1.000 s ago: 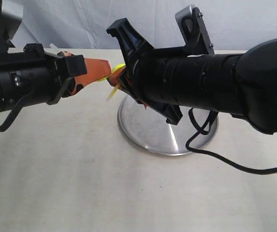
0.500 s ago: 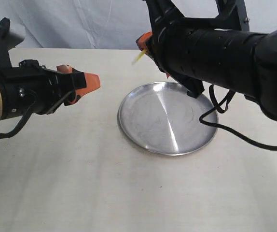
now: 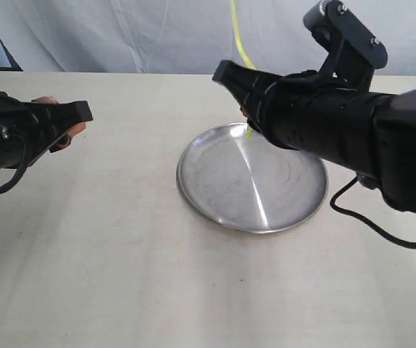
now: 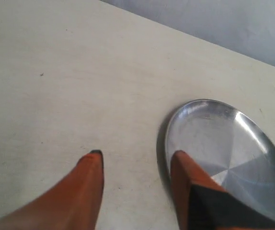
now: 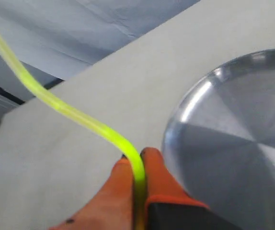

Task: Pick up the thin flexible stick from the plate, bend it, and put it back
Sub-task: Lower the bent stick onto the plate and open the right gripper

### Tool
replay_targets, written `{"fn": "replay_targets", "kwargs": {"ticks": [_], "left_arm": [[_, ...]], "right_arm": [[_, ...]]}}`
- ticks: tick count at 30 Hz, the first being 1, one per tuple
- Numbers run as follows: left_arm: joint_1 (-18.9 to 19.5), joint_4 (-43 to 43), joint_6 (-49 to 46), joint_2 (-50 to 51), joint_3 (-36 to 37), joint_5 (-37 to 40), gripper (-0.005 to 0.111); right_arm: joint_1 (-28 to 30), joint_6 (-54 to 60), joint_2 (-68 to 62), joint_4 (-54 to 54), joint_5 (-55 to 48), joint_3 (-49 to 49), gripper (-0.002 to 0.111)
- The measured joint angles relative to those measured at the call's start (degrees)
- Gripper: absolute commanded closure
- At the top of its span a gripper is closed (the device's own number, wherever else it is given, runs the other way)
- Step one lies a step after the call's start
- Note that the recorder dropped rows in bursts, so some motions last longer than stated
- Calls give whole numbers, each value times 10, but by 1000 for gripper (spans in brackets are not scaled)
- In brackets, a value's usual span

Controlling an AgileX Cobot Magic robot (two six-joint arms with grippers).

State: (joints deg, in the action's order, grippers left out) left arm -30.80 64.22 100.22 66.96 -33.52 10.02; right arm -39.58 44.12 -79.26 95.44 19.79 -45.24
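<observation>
The thin flexible stick (image 5: 75, 117), yellow-green and curved, is pinched between the orange fingers of my right gripper (image 5: 138, 160). In the exterior view the stick (image 3: 238, 40) rises past the top of the frame from the right gripper (image 3: 246, 119), which hangs over the far rim of the plate (image 3: 222, 181). The plate, round and shiny silver, holds nothing. My left gripper (image 4: 135, 160) is open with nothing between its orange fingers, to the left of the plate (image 4: 209, 139). In the exterior view the left gripper (image 3: 70, 127) sits at the far left.
A pale cloth backdrop (image 3: 121, 32) hangs behind the beige table (image 3: 121, 261). A black cable (image 3: 382, 232) hangs from the right arm above the table at the right of the plate.
The left gripper has let go of the stick and drawn back to the left. The right gripper has swung down toward the plate's far rim, and the stick now points upward.
</observation>
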Motion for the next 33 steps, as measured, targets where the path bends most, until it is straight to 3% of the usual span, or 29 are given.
{"fn": "replay_targets", "kwargs": {"ticks": [4,15,21,24,33], "left_arm": [[0,-2,0,-1,0,3,78],[0,-9,0,-1,10,6,78],[0,-11,0,-1,10,6,78],[0,-11,0,-1,10,6,78],[0,-12,-1,-1,10,16,78]], "right_arm": [[0,117,-31,34,54,0,109],[0,223,-147,45,109,0,108],[0,242,-176,45,140,-16,74],[0,244,-192,45,165,-29,63],[0,268,-211,46,186,-61,61]]}}
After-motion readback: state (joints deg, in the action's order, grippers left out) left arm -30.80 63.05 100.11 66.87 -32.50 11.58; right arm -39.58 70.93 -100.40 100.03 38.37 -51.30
